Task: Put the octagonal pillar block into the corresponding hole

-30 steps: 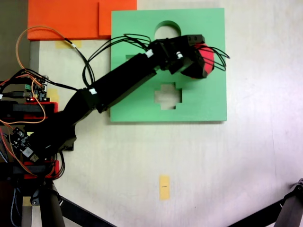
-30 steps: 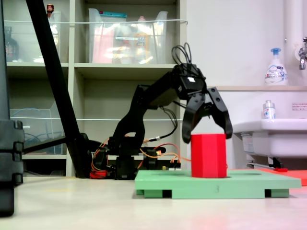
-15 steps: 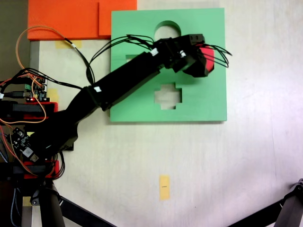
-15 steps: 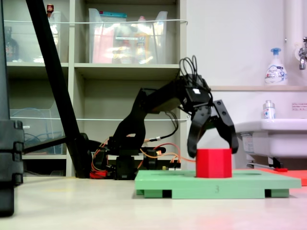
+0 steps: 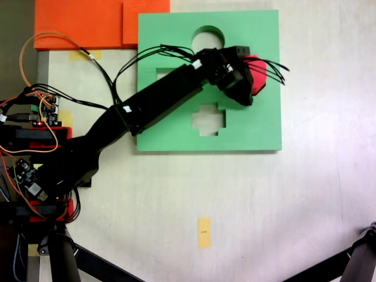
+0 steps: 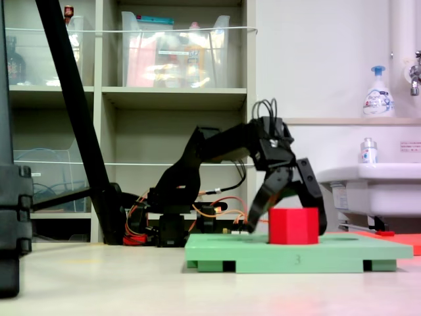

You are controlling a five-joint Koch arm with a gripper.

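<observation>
**Red block low in the green board, hand spread around it**

Your hand (image 6: 287, 220) is open: in the side-on fixed view its two fingers straddle the octagonal pillar block (image 6: 293, 226), one on each side, tips down near the top surface of the green foam board (image 6: 342, 251). You cannot tell from either fixed view whether the fingers touch the block's sides.

The block stands upright in the board, with only a short part of it above the board's surface. Seen from above, the block (image 5: 258, 75) is at the board's (image 5: 258, 126) right-hand part, right of the cross-shaped cutout (image 5: 208, 119) and below and right of the round cutout (image 5: 208, 39); your hand (image 5: 239, 79) covers its left part. The corresponding hole is hidden under the block and hand.

The board lies flat on the worktop (image 5: 264, 205), with an orange sheet (image 5: 82, 23) touching its upper left corner
</observation>
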